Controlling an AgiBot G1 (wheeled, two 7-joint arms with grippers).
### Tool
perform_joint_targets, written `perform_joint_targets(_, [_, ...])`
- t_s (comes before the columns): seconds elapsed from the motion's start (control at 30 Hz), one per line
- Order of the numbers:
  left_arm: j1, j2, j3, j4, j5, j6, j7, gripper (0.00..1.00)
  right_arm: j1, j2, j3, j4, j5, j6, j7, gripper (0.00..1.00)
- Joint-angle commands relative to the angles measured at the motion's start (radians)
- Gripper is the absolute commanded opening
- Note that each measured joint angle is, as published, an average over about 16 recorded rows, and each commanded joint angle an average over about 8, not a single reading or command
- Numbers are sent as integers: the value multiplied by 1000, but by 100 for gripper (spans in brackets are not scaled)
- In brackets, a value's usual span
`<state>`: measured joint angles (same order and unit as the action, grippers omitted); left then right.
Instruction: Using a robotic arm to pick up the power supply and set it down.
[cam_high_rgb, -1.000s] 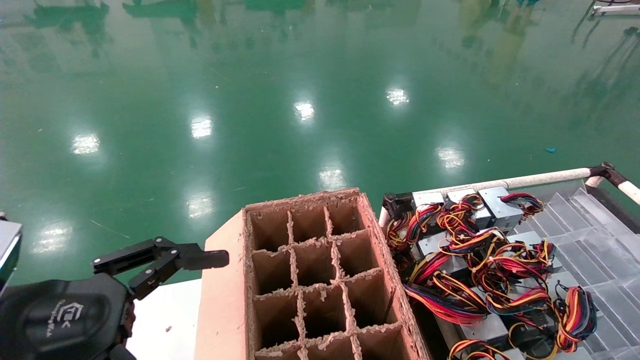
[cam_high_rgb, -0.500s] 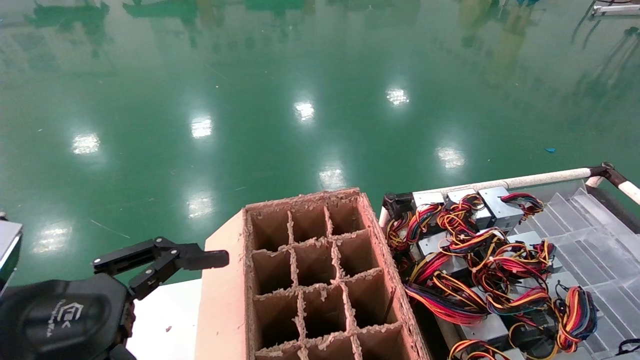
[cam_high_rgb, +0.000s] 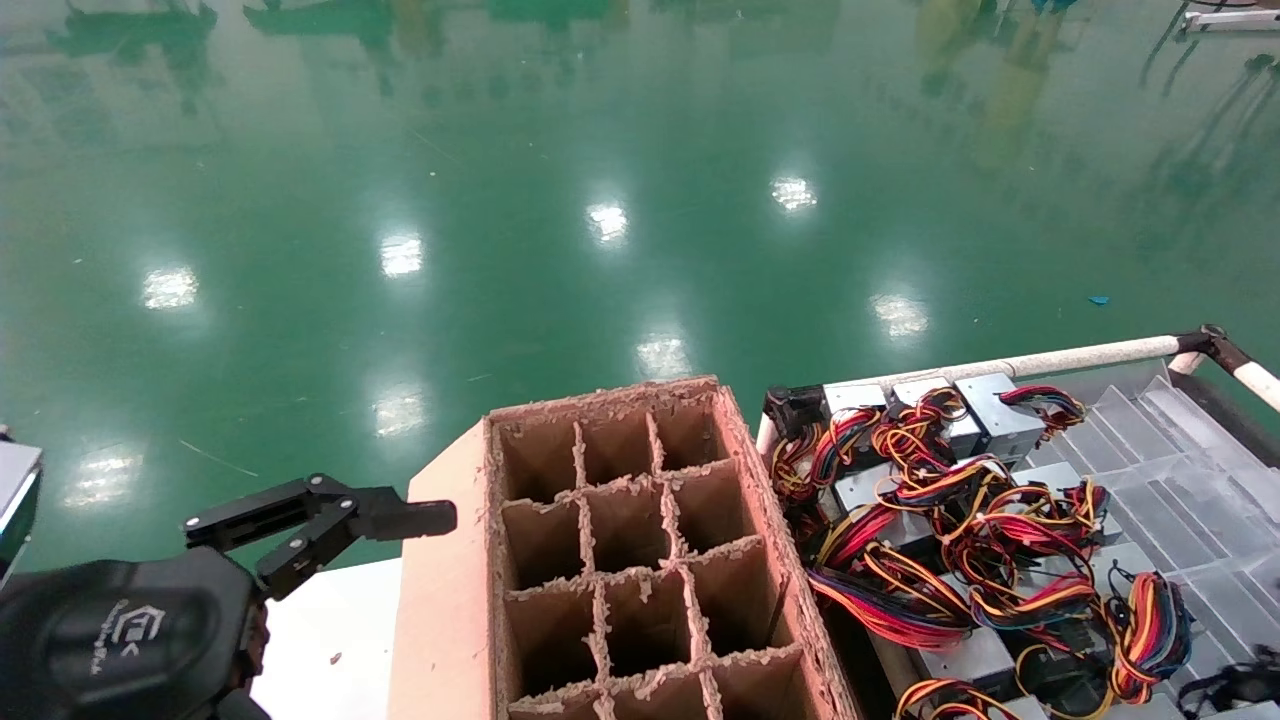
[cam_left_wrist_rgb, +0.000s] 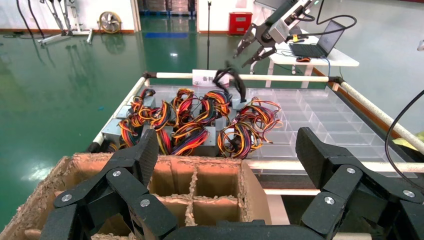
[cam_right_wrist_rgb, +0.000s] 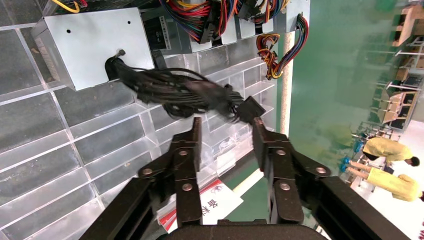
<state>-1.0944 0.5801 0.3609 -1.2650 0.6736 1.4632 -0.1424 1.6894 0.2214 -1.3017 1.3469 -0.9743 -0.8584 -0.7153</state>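
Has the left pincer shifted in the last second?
No. The left pincer sits at the same spot beside the cardboard box in the head view, fingers open as before.

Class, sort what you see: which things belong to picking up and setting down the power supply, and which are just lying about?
Job: right tool, open by the black cables; power supply, grey.
Lying about: colour-wired supplies; cardboard box; clear tray; left tool, parked beside the cardboard box.
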Motion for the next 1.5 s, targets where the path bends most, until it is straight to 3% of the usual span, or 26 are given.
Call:
perform_joint_targets(0.03, [0,0,0,0,0,0,0,100,0,0,-3,-5,-3,4,-9,100])
perform_joint_targets(0.33, [0,0,0,0,0,0,0,100,24,-43,75,-2,49,-105,78,100])
perform_joint_targets(0.63, [0,0,0,0,0,0,0,100,46,-118,105,-1,204,-88,145,100])
perform_joint_targets(1.5, [0,0,0,1,0,0,0,100,-217,-406,472,-25,223,-307,451,100])
